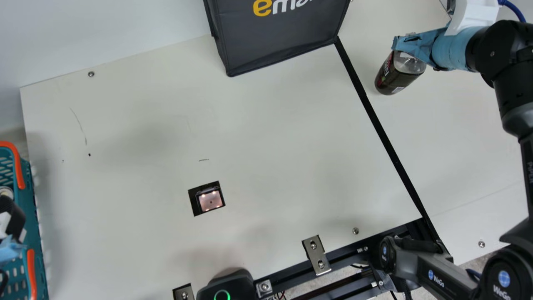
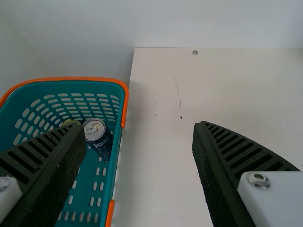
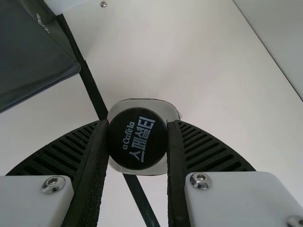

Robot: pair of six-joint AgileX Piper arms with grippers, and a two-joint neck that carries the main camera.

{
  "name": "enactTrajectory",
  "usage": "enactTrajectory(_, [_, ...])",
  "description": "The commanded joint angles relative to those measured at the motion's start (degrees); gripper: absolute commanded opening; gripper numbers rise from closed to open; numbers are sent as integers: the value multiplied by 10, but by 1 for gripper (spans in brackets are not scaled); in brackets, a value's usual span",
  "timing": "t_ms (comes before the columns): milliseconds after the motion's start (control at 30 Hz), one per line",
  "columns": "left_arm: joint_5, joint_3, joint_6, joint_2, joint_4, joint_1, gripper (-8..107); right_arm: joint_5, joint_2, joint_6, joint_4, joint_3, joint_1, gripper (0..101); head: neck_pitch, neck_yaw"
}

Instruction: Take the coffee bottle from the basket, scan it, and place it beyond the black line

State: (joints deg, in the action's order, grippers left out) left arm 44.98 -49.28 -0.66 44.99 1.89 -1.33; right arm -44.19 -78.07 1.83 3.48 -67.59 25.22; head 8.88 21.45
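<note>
The coffee bottle [image 1: 395, 77], a clear plastic bottle with dark contents, a dark label and a round black cap [image 3: 137, 138], was at the robot's right, past the black line as the main view showed it. Under everything lay the broad cream worktop [image 1: 145, 125]. At its far edge stood a dark grey fabric bag [image 1: 275, 46] with yellow and white lettering, its near corner close to the line. A teal plastic basket [image 2: 12, 127] with orange handles was by the worktop's left side. The black line [image 1: 383, 133], a long straight strip, ran from beside the bag to the near edge.

The right gripper [image 1: 418, 43] was closed on the bottle at its capped top, and in the right wrist view its 2 ribbed fingers [image 3: 176, 161] pressed the cap from opposite sides. Whether the bottle's base touched the worktop, I could not tell. The left gripper [image 1: 9, 214] was over the basket, its 2 fingers spread wide apart.

Smaller again, a square scanner window [image 1: 210, 201] glowed pinkish in a black surround, left of the line. A dark blue can [image 2: 100, 139] with a silver top was upright or nearly so in the basket, just beside a partly hidden yellowish item [image 2: 71, 122].
</note>
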Motion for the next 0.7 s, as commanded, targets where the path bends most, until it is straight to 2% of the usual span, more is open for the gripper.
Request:
enactTrajectory(0, [0,0,0,0,0,0,90,2,-3,-1,-2,2,1,0,-10,1])
enactTrajectory(333, [0,0,0,0,0,0,90,19,-18,-4,-3,9,2,0,-10,1])
enactTrajectory(367, [0,0,0,0,0,0,90,21,-19,-5,-3,10,2,3,-10,1])
enactTrajectory(567, [0,0,0,0,0,0,90,28,-27,-8,-3,13,2,4,-10,1])
enactTrajectory(667, [0,0,0,0,0,0,90,31,-30,-10,-4,15,2,13,-10,1])
